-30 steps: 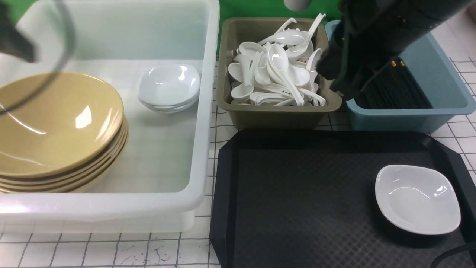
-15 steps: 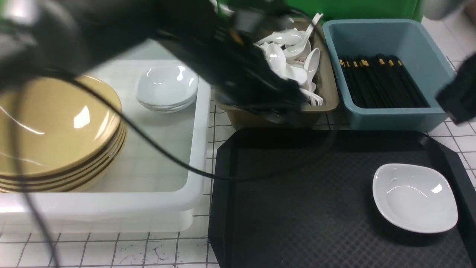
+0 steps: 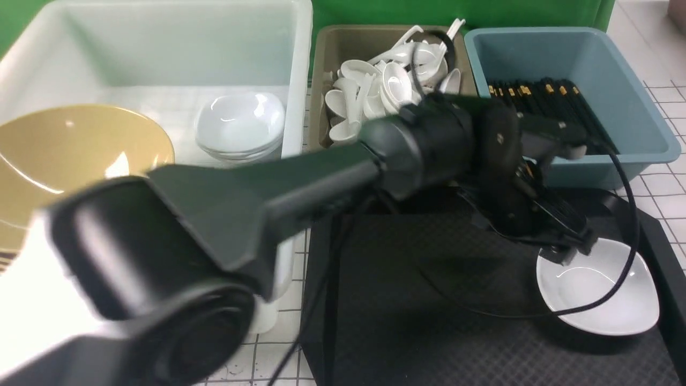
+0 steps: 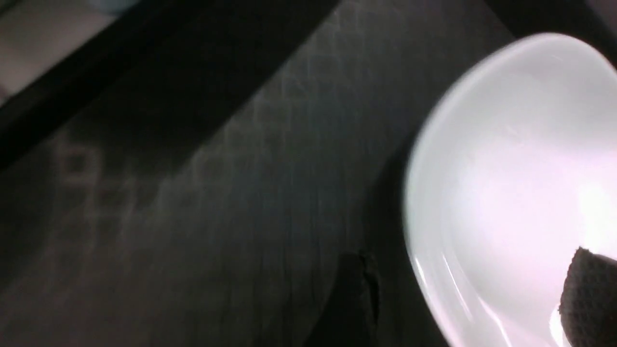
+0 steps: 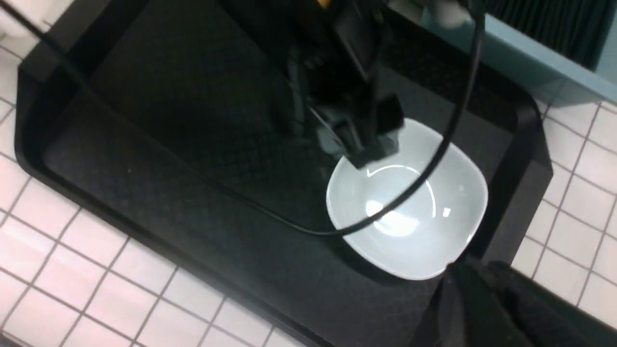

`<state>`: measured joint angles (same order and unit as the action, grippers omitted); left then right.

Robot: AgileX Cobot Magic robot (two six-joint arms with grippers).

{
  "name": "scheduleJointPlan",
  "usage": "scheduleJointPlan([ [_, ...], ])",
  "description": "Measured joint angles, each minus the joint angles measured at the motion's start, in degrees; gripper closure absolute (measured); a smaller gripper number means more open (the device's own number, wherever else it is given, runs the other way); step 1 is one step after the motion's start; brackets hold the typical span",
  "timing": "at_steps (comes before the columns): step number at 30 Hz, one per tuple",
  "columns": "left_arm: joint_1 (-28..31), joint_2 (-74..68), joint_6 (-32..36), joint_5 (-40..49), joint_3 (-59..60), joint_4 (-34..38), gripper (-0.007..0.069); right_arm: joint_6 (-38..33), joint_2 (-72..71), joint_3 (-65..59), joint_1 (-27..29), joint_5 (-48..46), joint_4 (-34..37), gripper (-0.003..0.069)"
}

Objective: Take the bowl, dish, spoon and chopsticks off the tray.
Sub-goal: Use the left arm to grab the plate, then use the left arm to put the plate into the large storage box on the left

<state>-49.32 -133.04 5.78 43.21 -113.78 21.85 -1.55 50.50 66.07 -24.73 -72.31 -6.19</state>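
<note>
The dish (image 3: 587, 287) lies at the right end of the tray (image 3: 429, 321), and the left gripper (image 3: 571, 251), reaching across, has its fingers (image 4: 590, 299) spread astride the dish's rim, one inside and one outside, so closing them seems next.

The left arm (image 3: 300, 187) is showing matte charcoal casing: a broad round joint housing, a flat-sided link, then a thick cylindrical wrist. A thin black cable (image 5: 419, 182) is looping off the wrist. A small yellow marking (image 3: 528, 169) is peeking out near the fingers (image 4: 590, 299), whose dark pads are carrying a dimpled texture.
</note>
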Motion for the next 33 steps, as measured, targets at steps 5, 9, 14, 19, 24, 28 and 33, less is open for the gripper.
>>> scheduleJointPlan([
  [5, -0.8, -5.2, -0.9, -0.2, -4.4, 0.7, 0.0152, 0.1, -3.2, 0.0, 0.0, 0.0, -1.4, 0.0581],
  [9, -1.8, -7.1, -1.7, -0.8, -7.0, 0.5, 0.0256, 0.1, -5.1, 0.0, 0.0, -0.2, -2.0, 0.0580],
  [14, -2.0, -7.3, -2.0, 1.5, -7.9, -2.4, 0.0529, 0.1, -5.3, 0.0, 0.0, -0.3, -2.0, 0.0574],
  [19, -1.1, -2.4, -2.4, 8.6, -8.8, -7.0, 0.0610, 0.1, -5.3, 0.0, 0.0, -0.3, -2.0, 0.0573],
  [24, 2.4, 6.5, -1.0, 19.1, -8.7, -14.7, 0.0621, -1.7, -4.2, 1.9, 0.0, 2.5, 2.8, 0.0573],
  [28, 6.9, 16.4, 0.2, 26.7, -8.7, -19.8, 0.0621, -7.3, 1.0, 6.9, 0.0, 5.7, 10.1, 0.0573],
  [33, 13.8, 24.5, 0.4, 28.6, -8.5, -20.7, 0.0621, -13.0, 9.0, 11.0, -0.6, 6.5, 17.2, 0.0573],
])
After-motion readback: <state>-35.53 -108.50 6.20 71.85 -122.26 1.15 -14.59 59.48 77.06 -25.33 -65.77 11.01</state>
